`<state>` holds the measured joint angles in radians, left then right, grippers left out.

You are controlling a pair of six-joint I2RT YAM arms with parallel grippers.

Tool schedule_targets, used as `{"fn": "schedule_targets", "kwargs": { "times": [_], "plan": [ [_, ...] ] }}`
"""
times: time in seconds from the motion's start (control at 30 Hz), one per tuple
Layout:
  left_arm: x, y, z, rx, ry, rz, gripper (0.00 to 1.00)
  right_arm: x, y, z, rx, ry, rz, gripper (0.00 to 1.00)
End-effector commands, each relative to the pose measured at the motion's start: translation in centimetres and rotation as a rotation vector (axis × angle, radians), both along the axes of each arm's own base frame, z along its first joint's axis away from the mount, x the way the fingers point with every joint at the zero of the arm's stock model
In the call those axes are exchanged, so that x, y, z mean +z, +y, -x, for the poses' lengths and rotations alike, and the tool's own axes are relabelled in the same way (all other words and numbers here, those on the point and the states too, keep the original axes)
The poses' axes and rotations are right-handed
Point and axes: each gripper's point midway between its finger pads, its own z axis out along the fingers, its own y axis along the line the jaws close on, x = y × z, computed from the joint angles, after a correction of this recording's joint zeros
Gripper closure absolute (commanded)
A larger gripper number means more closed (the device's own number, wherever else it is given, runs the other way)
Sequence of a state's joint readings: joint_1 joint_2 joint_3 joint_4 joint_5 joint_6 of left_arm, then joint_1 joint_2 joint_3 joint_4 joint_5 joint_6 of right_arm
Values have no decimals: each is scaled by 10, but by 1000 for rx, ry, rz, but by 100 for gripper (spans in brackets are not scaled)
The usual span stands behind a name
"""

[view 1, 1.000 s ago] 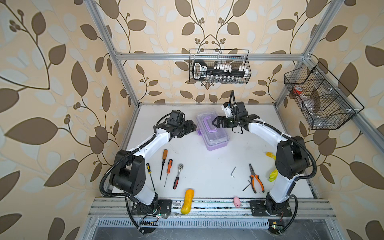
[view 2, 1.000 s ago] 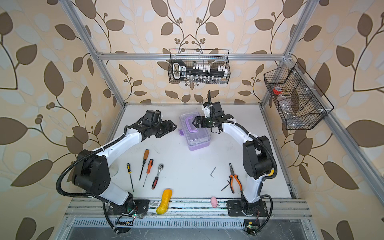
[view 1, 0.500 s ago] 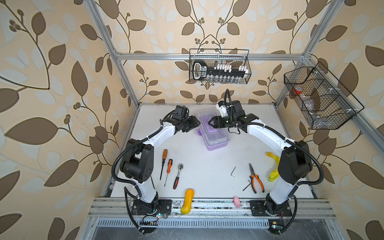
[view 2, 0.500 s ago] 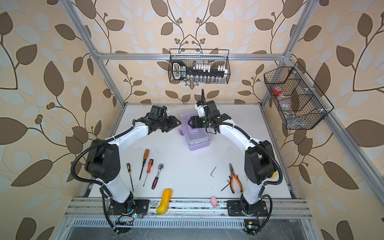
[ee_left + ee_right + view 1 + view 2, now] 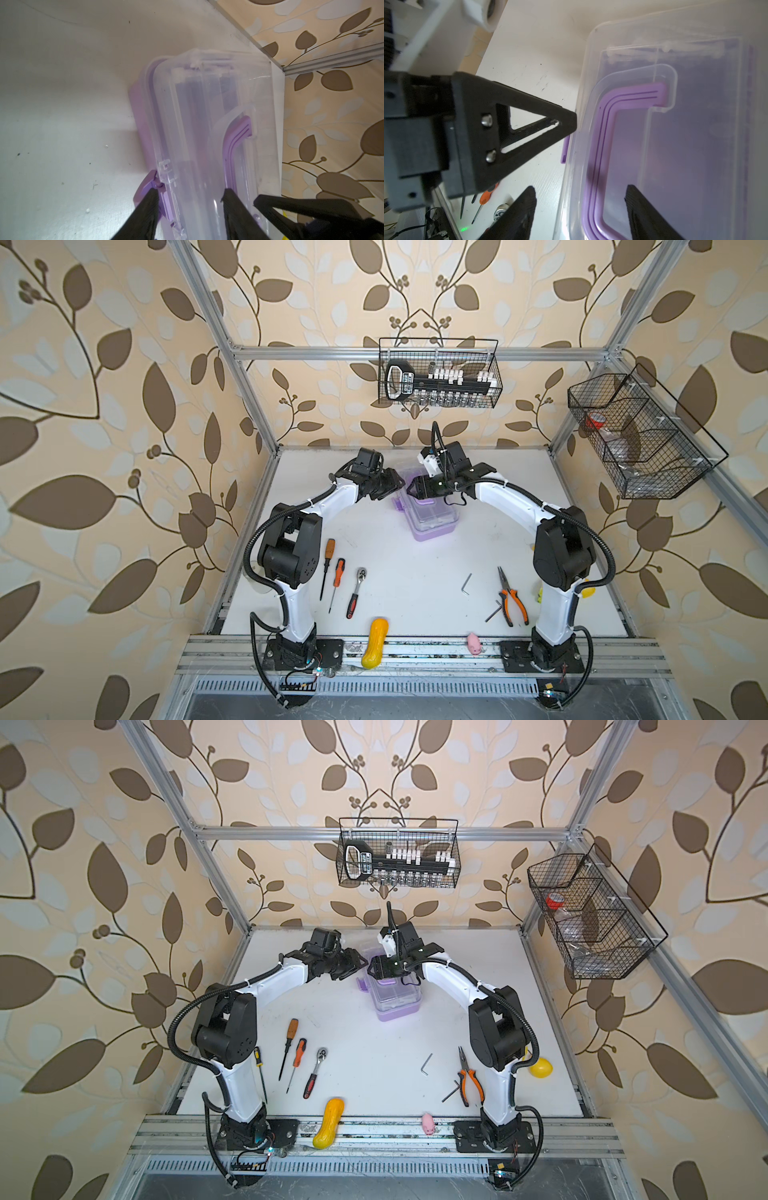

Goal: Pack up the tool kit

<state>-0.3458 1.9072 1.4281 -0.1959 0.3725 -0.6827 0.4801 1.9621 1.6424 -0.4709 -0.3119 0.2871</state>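
Observation:
The tool kit [image 5: 432, 516] [image 5: 397, 1000], a lilac box with a clear lid and a purple handle [image 5: 598, 145], stands at the table's far middle in both top views. My left gripper [image 5: 395, 485] [image 5: 189, 199] is at its left far edge. One finger presses the purple side latch [image 5: 145, 187] and the other lies on the clear lid [image 5: 207, 124], so it is open over the kit's edge. My right gripper [image 5: 413, 489] [image 5: 581, 199] hovers open over the same end. It straddles the lid's long edge, its outer finger over bare table, apart from the box.
Two orange-handled screwdrivers [image 5: 328, 568] [image 5: 337, 585] and a ratchet [image 5: 356, 591] lie front left. Hex keys [image 5: 467, 585] and pliers [image 5: 513, 599] lie front right. A yellow toy [image 5: 375, 642] and a pink one [image 5: 473, 643] sit on the front rail. Wire baskets [image 5: 438, 373] [image 5: 640, 439] hang on the walls.
Both grippers have moved in onto the tool kit's far left end. The left one travelled right to the box's edge, and both pairs of jaws have narrowed.

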Motion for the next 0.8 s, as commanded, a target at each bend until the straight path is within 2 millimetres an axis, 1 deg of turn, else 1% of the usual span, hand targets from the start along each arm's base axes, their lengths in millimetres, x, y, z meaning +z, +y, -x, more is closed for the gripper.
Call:
{"fn": "schedule_targets", "kwargs": {
  "times": [0.0, 0.1, 0.27, 0.37, 0.47, 0.67, 0.77],
  "plan": [
    [30, -9, -14, -16, -78, 60, 48, -11, 7, 1, 32, 32, 10, 30],
    [29, -10, -15, -17, -77, 65, 49, -18, 13, 2, 54, 57, -6, 30],
    [23, -10, -13, -13, -68, 73, 50, -17, 28, 9, 109, 94, -90, 30],
    [19, -9, -11, -10, -63, 79, 51, -10, 41, 17, 166, 122, -175, 29],
    [15, -9, -8, -8, -58, 82, 51, 1, 48, 20, 196, 146, -278, 29],
    [19, -6, -4, -7, -69, 78, 51, 24, 51, 21, 210, 188, -488, 31],
    [27, -6, -5, -5, -88, 86, 47, 32, 51, 22, 213, 192, -543, 31]
  ]
}}
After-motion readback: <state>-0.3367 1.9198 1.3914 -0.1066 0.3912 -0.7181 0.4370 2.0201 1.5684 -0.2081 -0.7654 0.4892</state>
